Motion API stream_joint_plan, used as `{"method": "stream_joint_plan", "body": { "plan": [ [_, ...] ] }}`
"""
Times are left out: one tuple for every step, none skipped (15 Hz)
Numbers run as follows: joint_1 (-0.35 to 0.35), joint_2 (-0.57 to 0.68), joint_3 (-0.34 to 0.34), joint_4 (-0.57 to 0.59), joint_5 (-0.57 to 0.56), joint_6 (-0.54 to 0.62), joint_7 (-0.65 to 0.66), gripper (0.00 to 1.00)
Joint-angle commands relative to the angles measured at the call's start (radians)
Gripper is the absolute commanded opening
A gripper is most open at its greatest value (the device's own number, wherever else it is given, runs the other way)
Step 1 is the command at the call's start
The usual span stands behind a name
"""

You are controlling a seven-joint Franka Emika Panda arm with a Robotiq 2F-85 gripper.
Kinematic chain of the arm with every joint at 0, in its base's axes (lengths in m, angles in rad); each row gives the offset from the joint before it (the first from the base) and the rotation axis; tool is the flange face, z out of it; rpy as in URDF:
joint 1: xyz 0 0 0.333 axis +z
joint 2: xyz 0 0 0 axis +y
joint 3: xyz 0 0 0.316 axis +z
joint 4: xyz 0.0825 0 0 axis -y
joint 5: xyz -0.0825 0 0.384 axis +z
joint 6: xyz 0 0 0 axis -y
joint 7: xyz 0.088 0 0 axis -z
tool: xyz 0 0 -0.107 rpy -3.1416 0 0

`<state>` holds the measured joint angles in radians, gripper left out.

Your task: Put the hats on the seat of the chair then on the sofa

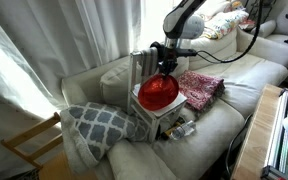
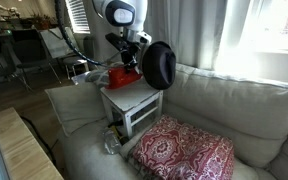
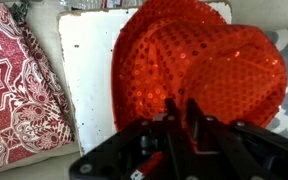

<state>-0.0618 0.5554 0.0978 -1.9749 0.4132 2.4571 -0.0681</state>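
Broadly, the sofa (image 1: 246, 75) fills both exterior views and carries nearly everything else. In an exterior view the lattice pillow (image 1: 99, 125) lies at the chair's 8 o'clock and the patterned cloth (image 1: 200, 88) at its 3 o'clock, with the chair (image 2: 136, 104) standing on the cushions between them. A bare-wood chair frame (image 1: 29, 147) stands off the sofa, well apart. The red hat (image 3: 194, 60) hangs tilted from the fingers just over the seat, covering its right part in the wrist view and overhanging that edge. Being round, it has no long axis to line up with. In an exterior view the black hat (image 2: 160, 65) stands on edge just beside the gripper (image 3: 182, 115), at about its 3 o'clock; whether it is held or only leans there I cannot tell. From the wrist, the red hat hangs at 12 to 1 o'clock of the fingertips, close below them. The fingers look near each other, and the red hat hangs from them. For the sofa step, I judge that the cloth at 9 o'clock and the pillow at 3 o'clock narrow the free cushion.
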Motion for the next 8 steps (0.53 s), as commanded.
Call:
{"method": "stream_joint_plan", "body": {
  "plan": [
    [0.023, -0.02, -0.028, -0.038, -0.051, 0.032, 0.057, 0.43],
    [0.027, -0.022, -0.035, -0.041, -0.063, 0.034, 0.069, 0.43],
    [0.029, -0.026, -0.041, -0.043, -0.077, 0.033, 0.082, 0.48],
    [0.033, -0.03, -0.048, -0.046, -0.091, 0.03, 0.094, 0.54],
    [0.036, -0.034, -0.052, -0.049, -0.1, 0.034, 0.106, 0.61],
    [0.037, -0.038, -0.057, -0.05, -0.113, 0.021, 0.115, 0.7],
    [0.04, -0.045, -0.061, -0.055, -0.126, 0.017, 0.125, 0.76],
    [0.043, -0.051, -0.066, -0.058, -0.138, 0.013, 0.136, 0.83]
  ]
}}
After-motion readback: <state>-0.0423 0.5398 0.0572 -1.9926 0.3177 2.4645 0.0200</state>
